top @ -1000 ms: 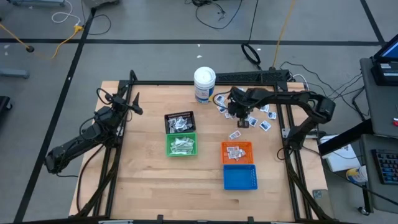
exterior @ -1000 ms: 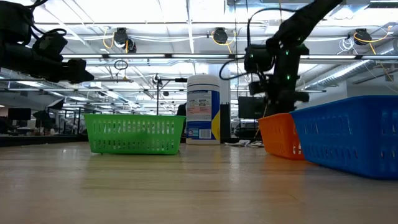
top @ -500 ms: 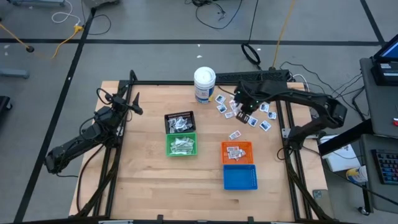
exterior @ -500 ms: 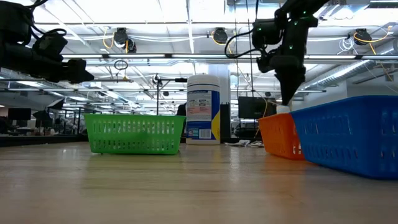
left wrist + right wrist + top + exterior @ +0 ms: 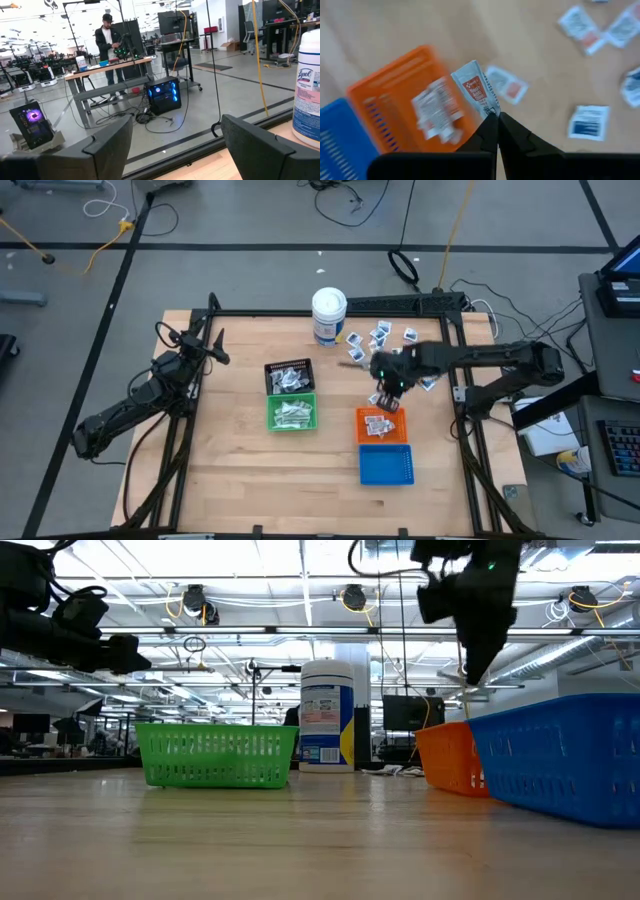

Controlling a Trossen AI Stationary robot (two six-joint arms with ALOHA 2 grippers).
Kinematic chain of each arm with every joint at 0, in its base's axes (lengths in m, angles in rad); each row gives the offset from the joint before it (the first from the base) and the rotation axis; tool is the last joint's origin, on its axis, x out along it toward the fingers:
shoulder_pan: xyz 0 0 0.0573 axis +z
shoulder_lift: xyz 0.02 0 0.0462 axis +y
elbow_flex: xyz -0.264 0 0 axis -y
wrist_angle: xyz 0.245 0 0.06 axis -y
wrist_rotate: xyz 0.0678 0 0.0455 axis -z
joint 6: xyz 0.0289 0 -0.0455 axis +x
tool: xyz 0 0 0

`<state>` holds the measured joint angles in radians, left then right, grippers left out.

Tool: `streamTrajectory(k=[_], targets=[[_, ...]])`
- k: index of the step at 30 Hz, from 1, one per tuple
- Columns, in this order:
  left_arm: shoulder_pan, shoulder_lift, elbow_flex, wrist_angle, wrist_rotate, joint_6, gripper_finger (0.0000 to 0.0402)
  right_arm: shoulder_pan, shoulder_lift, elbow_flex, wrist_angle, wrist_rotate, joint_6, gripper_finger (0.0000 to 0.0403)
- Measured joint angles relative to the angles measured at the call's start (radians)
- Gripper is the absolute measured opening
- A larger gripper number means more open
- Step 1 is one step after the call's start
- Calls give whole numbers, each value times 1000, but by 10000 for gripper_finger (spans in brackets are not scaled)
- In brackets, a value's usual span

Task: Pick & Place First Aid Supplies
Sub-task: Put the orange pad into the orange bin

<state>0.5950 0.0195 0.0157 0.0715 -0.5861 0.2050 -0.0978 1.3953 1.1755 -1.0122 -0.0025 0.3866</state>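
A small packet [image 5: 476,92] with red print is pinched by one corner between the closed fingers of my right gripper [image 5: 495,120], held in the air. Just below and ahead sits the orange basket [image 5: 380,95] with other packets [image 5: 437,112] in it, the blue basket [image 5: 342,145] touching its far side. Loose packets [image 5: 587,122] lie on the bench [image 5: 420,25] behind me. My left gripper [image 5: 175,145] waits wide open and empty, well apart at the bench's left edge.
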Motion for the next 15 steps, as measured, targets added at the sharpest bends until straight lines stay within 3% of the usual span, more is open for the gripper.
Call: streamTrajectory(k=[7,15], targets=[[0,0,0,0,0,0,306,197,0,0,1,0,110,0],[0,0,0,0,0,0,305,301,30,-47,60,77,185,0]])
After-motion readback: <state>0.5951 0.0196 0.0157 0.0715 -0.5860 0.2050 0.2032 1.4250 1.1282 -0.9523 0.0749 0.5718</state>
